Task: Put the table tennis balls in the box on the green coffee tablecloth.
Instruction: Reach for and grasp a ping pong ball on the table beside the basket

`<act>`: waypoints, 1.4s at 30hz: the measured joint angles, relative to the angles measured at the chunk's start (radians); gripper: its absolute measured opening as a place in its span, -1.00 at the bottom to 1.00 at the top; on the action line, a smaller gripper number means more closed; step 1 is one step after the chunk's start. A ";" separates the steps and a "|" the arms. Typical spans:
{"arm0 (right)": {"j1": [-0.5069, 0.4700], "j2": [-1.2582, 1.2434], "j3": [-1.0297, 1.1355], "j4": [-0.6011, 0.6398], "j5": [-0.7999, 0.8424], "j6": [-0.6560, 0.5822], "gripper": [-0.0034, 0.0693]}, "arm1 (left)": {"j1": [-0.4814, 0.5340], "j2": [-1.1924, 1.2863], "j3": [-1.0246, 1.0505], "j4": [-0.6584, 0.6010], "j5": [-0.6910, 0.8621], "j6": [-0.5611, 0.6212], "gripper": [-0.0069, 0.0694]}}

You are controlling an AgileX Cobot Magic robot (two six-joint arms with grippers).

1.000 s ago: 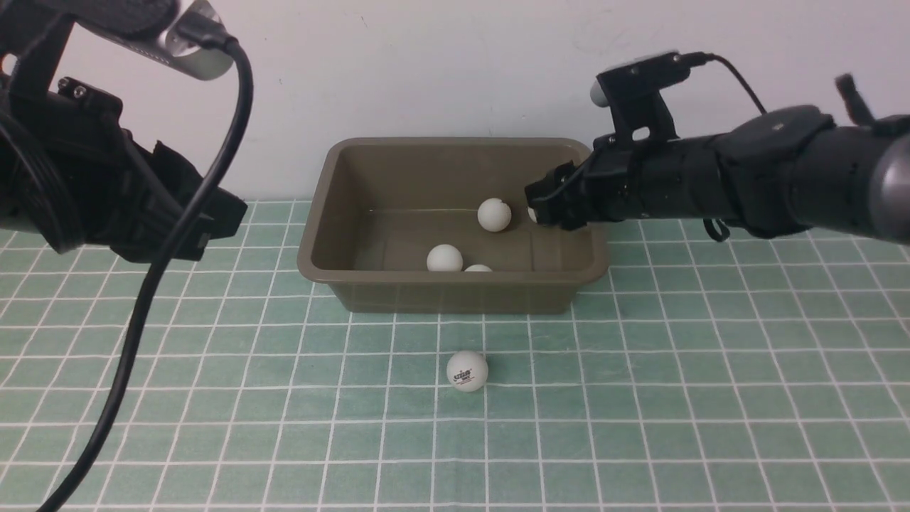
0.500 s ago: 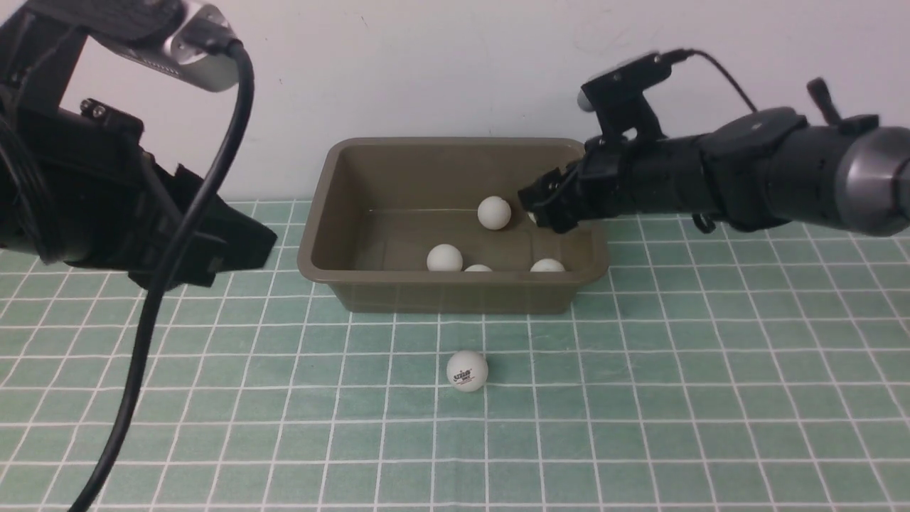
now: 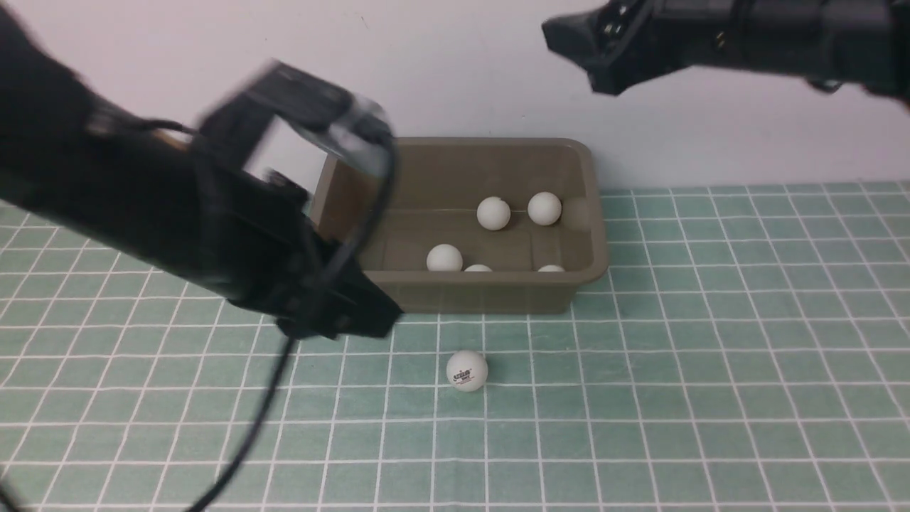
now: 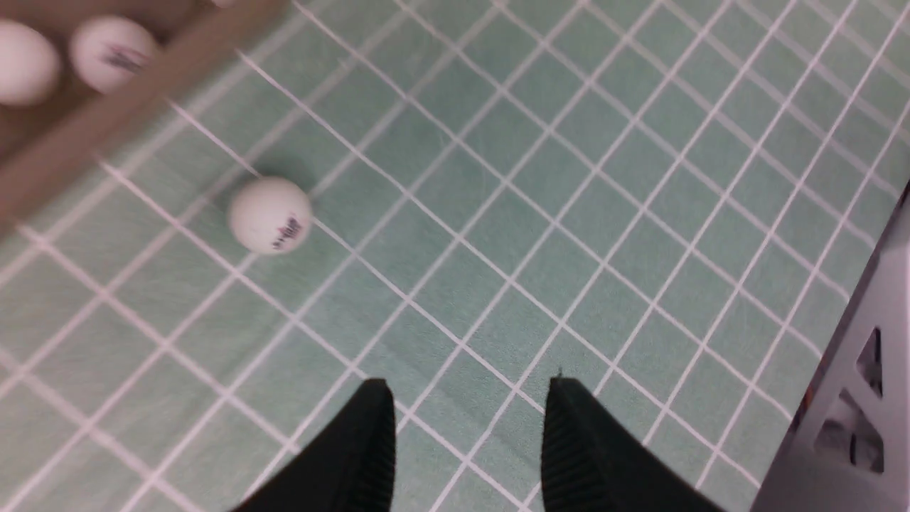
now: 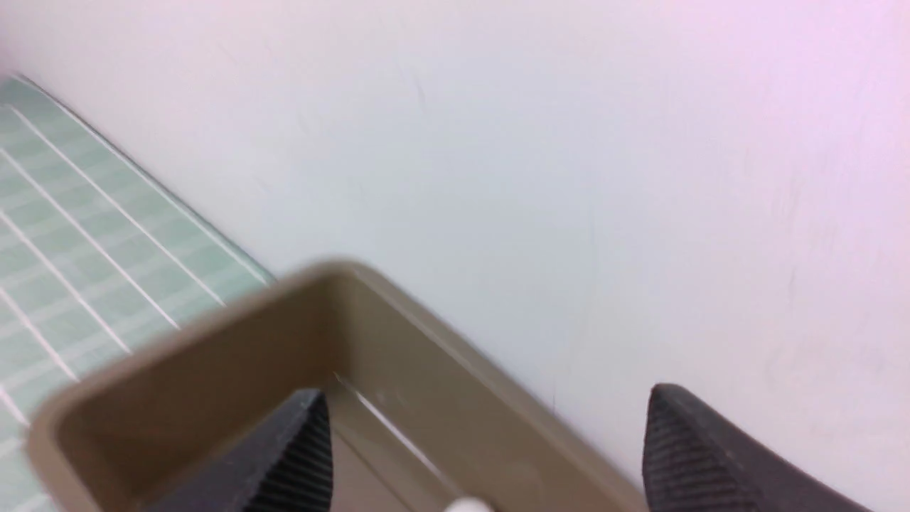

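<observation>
Front view: the olive-brown box (image 3: 469, 295) sits at the far middle of the green coffee tablecloth (image 3: 711, 355), close to the white wall (image 3: 462, 71). Five table tennis balls (image 3: 493, 213) lie inside it. Two are side by side toward the far right, one is near the middle, and two show only their tops behind the near wall. A sixth ball (image 3: 467, 370), its logo facing the camera, rests on the cloth just on the near side of the box, not touching it. The left gripper (image 4: 469, 398), blurred in the front view, hangs over the cloth to the left of that ball. Its jaws stand partly apart with nothing between them but bare cloth. The right gripper (image 5: 487, 398) is high up over the box's right end — jaws spread wide, holding nothing.
</observation>
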 joint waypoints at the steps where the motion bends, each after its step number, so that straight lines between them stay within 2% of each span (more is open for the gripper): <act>1: 0.000 -0.027 0.000 -0.022 0.011 0.018 0.56 | -0.027 0.045 0.000 0.006 -0.018 0.000 -0.12; 5: 0.000 -0.116 0.000 -0.153 0.030 0.106 0.56 | -0.102 0.213 0.000 0.053 -0.172 -0.049 -0.12; 8: 0.000 -0.155 0.000 -0.258 0.055 0.194 0.56 | -0.109 0.288 0.000 0.064 -0.256 -0.141 -0.12; 11: 0.000 -0.164 0.000 -0.306 0.070 0.242 0.56 | -0.109 0.342 0.000 0.066 -0.313 -0.191 -0.11; 14: 0.000 -0.167 0.000 -0.362 0.093 0.299 0.56 | -0.110 0.396 0.000 0.066 -0.385 -0.209 -0.03; 16: 0.000 -0.167 0.000 -0.387 0.105 0.314 0.56 | -0.111 0.432 -0.001 0.064 -0.426 -0.213 0.10; 20: 0.000 -0.167 0.000 -0.403 0.117 0.322 0.56 | -0.113 0.491 -0.003 0.004 -0.467 -0.207 0.37; 22: 0.000 -0.167 0.000 -0.404 0.118 0.322 0.56 | -0.114 0.513 -0.008 -0.035 -0.477 -0.191 0.42; 26: 0.000 -0.167 0.000 -0.407 0.119 0.322 0.56 | -0.121 0.549 -0.015 -0.163 -0.496 -0.092 0.44; 29: 0.000 -0.167 0.000 -0.407 0.119 0.322 0.56 | -0.133 0.560 -0.018 -0.207 -0.516 -0.056 0.44; 42: 0.000 -0.167 0.000 -0.407 0.127 0.322 0.56 | -0.155 0.648 -0.021 -0.236 -0.609 -0.022 0.44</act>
